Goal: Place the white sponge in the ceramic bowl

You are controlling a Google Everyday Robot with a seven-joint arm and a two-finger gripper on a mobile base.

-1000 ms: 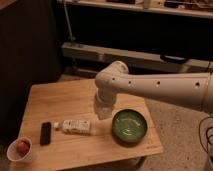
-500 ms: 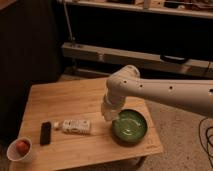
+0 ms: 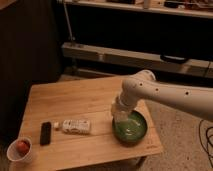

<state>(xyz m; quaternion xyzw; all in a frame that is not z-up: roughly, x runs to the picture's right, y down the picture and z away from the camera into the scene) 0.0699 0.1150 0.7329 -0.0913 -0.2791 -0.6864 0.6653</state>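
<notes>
The glossy green ceramic bowl (image 3: 134,131) sits at the right end of the wooden table (image 3: 75,100). My white arm reaches in from the right, and its gripper (image 3: 120,119) hangs over the bowl's left rim, pointing down. The white sponge does not show apart from the gripper; it is hidden or cannot be made out against the pale wrist.
A longer white bottle (image 3: 76,126) lies left of the bowl, with a small black object (image 3: 45,133) beside it. A white cup (image 3: 18,151) holding a red thing stands at the front left corner. Dark shelving runs behind the table.
The arm has shifted a little to the right. The gripper has gone from above the table's middle to over the green bowl's left rim.
</notes>
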